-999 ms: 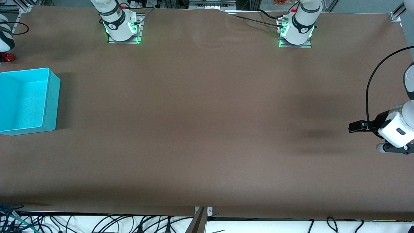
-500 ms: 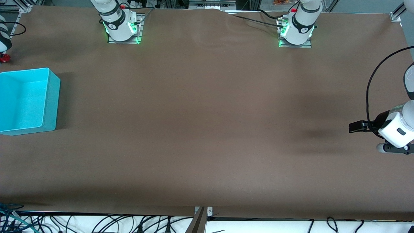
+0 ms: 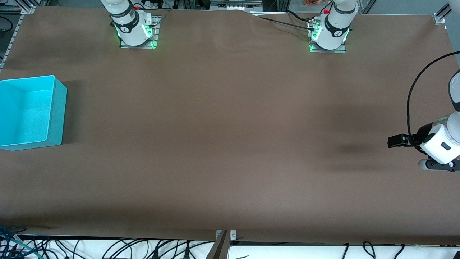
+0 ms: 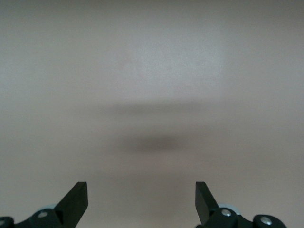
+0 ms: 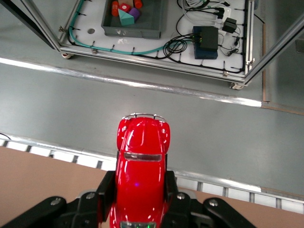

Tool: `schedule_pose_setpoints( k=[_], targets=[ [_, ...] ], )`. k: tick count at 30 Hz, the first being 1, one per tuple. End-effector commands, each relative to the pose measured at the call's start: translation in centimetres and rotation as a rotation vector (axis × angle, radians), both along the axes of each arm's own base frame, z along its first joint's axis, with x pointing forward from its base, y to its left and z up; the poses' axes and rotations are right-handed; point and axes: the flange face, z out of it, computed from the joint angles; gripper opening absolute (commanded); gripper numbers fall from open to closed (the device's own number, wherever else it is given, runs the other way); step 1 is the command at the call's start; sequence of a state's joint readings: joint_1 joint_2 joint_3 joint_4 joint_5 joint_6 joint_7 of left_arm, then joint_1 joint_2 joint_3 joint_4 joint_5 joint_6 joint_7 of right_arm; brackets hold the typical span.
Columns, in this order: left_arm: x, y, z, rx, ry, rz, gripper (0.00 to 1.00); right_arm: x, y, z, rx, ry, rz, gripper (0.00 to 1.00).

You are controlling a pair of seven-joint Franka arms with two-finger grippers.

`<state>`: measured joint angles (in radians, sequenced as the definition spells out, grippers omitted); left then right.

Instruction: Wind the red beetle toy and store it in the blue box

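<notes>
The red beetle toy (image 5: 141, 156) shows only in the right wrist view, with my right gripper (image 5: 139, 183) shut on its sides. Gripper and toy hang over the table's edge at the right arm's end, with the floor below, and both are out of the front view. The blue box (image 3: 59, 115) stands at that same end of the table with nothing in the part that shows. My left gripper (image 4: 141, 192) is open and holds nothing. It points down at bare table near the left arm's end, where the left arm (image 3: 440, 144) waits.
Under the toy I see grey floor, an aluminium frame, a grey tray (image 5: 152, 26) with coloured pieces and a black unit (image 5: 205, 35) with cables. More cables (image 3: 107, 248) run along the table's edge nearest the front camera.
My right gripper has carried the red toy off past the table's edge at the right arm's end and out of the front view. The left arm has stayed still.
</notes>
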<state>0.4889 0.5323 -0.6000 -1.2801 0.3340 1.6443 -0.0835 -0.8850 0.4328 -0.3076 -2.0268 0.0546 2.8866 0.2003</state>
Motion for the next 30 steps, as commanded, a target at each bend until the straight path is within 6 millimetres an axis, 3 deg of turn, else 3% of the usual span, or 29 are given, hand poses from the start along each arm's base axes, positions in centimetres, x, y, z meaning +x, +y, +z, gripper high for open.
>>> schedule_pose_setpoints(
  k=[1, 12, 30],
  targets=[
    [0.0, 0.2, 0.3, 0.025, 0.005, -0.022, 1.00, 0.4, 0.2, 2.3, -0.004, -0.022, 0.019, 0.00],
    [0.0, 0.1, 0.3, 0.025, 0.005, -0.024, 1.00, 1.4, 0.6, 5.1, 0.005, -0.038, 0.039, 0.00],
    [0.1, 0.2, 0.2, 0.024, 0.006, -0.022, 1.00, 2.0, 0.9, 6.2, 0.010, -0.025, 0.080, 0.00]
  ],
)
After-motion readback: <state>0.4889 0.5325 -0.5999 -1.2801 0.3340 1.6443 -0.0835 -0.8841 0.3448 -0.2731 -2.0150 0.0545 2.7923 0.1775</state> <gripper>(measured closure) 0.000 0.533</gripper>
